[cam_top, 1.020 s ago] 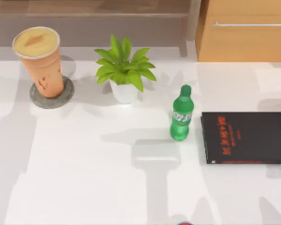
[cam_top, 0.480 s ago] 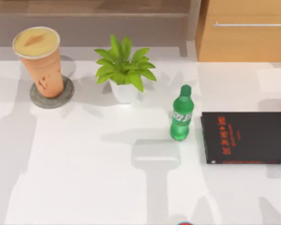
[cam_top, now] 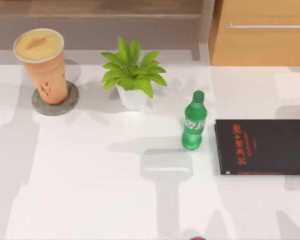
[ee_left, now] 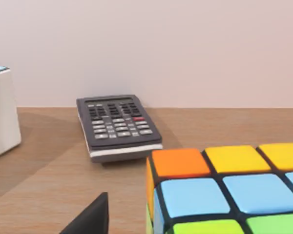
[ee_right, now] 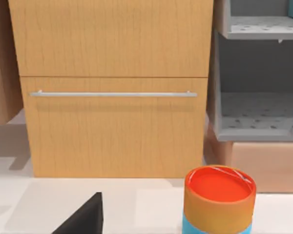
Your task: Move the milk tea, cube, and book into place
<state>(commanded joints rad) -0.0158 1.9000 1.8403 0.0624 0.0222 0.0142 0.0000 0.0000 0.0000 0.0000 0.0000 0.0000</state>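
Observation:
The milk tea (cam_top: pixel 42 65), a tall orange-tan cup with a creamy top, stands upright on a round grey coaster (cam_top: pixel 70 102) at the table's back left. The cube (ee_left: pixel 224 192) fills the near corner of the left wrist view, resting on a brown wooden surface, with orange, yellow, blue and green squares in a black frame. A dark part of my left gripper (ee_left: pixel 90 219) shows just beside it, apart from it. The book (ee_left: pixel 1 112) lies on the white table, thin and black with red lettering. A dark part of my right gripper (ee_right: pixel 83 217) hangs over the white table.
A potted plant (cam_top: pixel 132 75) and a green bottle (cam_top: pixel 193 121) stand on the white table. A grey calculator (ee_left: pixel 116 124) lies beyond the cube. An orange-lidded can (ee_right: pixel 219 197) stands before a wooden drawer cabinet (ee_right: pixel 112 87) and grey shelves (ee_right: pixel 261 73).

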